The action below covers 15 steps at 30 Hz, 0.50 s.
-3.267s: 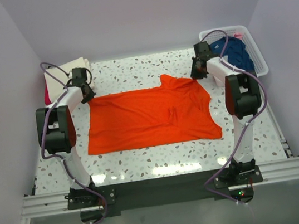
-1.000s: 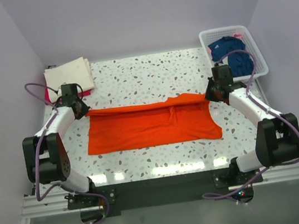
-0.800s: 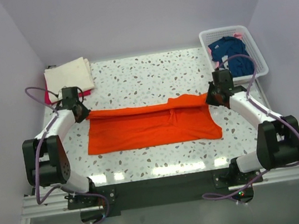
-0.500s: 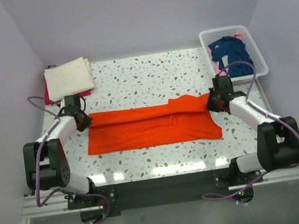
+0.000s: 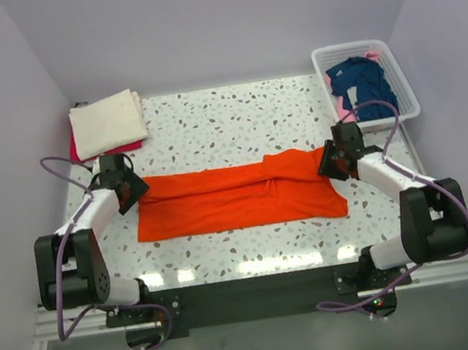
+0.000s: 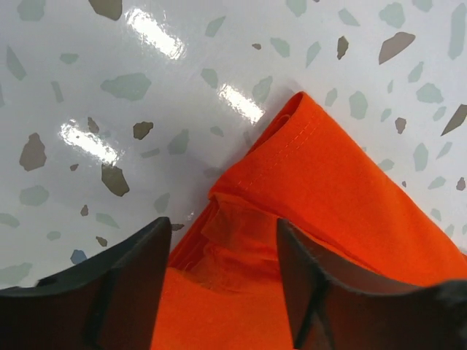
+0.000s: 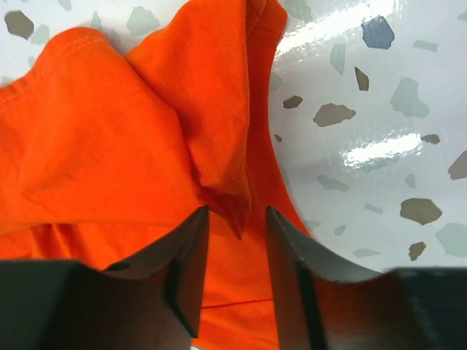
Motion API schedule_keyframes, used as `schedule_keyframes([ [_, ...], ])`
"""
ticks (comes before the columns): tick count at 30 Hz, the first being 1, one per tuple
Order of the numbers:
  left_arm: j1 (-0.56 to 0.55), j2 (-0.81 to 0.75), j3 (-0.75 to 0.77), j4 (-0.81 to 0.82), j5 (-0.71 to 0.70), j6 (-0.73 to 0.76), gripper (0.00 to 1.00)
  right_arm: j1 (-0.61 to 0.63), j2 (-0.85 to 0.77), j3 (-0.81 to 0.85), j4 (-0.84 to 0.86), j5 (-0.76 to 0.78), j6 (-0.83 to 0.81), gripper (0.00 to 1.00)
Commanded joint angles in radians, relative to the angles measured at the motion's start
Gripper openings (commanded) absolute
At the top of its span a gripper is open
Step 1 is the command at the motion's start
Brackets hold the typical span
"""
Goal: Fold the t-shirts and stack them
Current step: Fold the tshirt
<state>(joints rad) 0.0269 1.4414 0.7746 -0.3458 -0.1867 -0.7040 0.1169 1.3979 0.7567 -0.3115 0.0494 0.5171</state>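
A bright orange t-shirt [image 5: 237,194] lies on the speckled table, its far half folded forward into a long band. My left gripper [image 5: 131,193] sits low at the fold's left end. In the left wrist view this gripper [image 6: 222,233] is open, the folded orange corner [image 6: 314,168] lying loose between its fingers. My right gripper [image 5: 327,164] sits at the fold's right end. Seen from the right wrist, it [image 7: 235,215] is open too, with a bunched sleeve [image 7: 211,124] just ahead of its jaws. A folded cream t-shirt [image 5: 107,122] rests on a red one [image 5: 79,151] at the back left.
A white lattice basket [image 5: 406,89] stands at the back right with a navy t-shirt [image 5: 361,81] inside. Purple walls close in the table on three sides. Both arm bases are bolted on the rail at the near edge.
Both grippers carried the shirt's far edge toward the near side, narrowing the orange band, then opened and let go of the cloth.
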Motion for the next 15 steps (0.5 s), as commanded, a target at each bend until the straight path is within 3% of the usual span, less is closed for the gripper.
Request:
schedule_keyframes([
  [1, 0.011, -0.065, 0.024, 0.004, -0.023, 0.012, 0.68, 0.0, -0.02, 0.009, 0.002, -0.003, -0.005, 0.43],
  [4, 0.011, -0.09, 0.055, -0.022, -0.027, 0.032, 0.7, -0.002, -0.069, 0.045, -0.035, 0.02, -0.028, 0.5],
  [8, -0.007, -0.107, 0.06, -0.013, 0.018, 0.029, 0.66, 0.004, -0.096, 0.133, -0.09, 0.003, -0.054, 0.52],
  [15, -0.159, -0.012, 0.098, 0.071, 0.052, 0.023, 0.59, 0.085, 0.083, 0.312, -0.129, 0.047, -0.115, 0.54],
])
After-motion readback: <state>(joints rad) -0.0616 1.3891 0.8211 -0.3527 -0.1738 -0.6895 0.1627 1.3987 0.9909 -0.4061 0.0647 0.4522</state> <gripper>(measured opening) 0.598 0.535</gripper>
